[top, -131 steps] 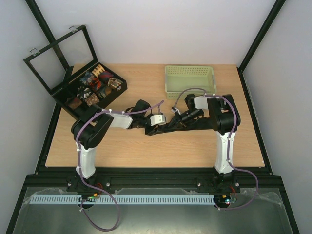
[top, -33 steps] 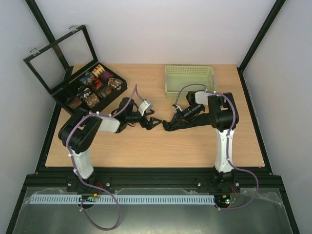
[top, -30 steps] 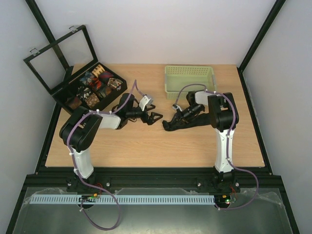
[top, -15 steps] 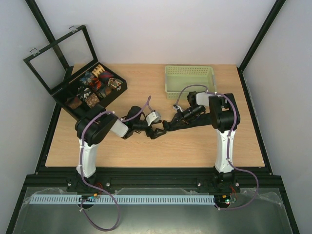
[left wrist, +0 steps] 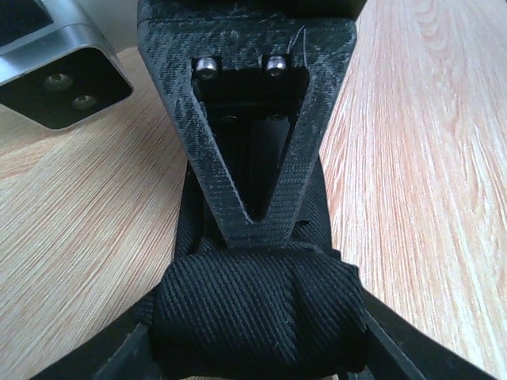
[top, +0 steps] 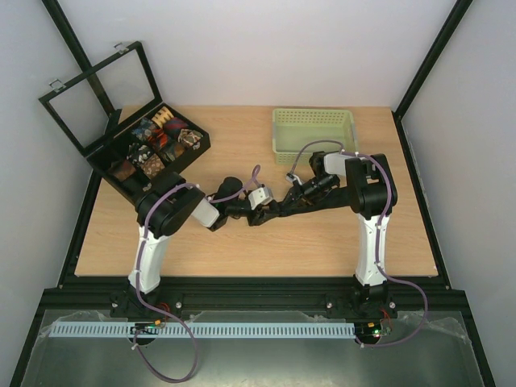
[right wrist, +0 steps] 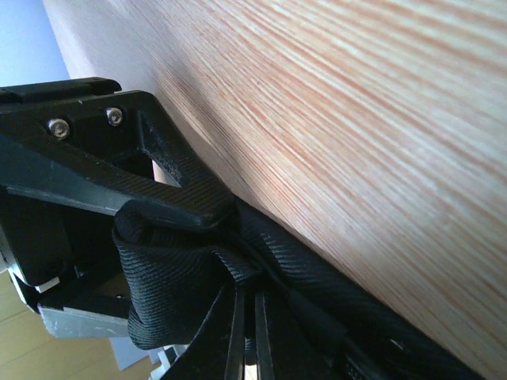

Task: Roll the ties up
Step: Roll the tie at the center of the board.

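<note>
The jaws of the left gripper (top: 270, 213) are half-shut, pinching the coil of the black tie (left wrist: 257, 313). Those of the right gripper (left wrist: 255, 229) are clamping its strip, just in front of the green basket (top: 314, 155). Tips crowding this closely are probably risking collision, and a slack pinch is risking unrolling.

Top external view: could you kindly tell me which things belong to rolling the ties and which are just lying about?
Belong to the job:
black tie
left hand
right hand
rolled patterned ties
black box, lid open

Just lying about:
green basket
</note>
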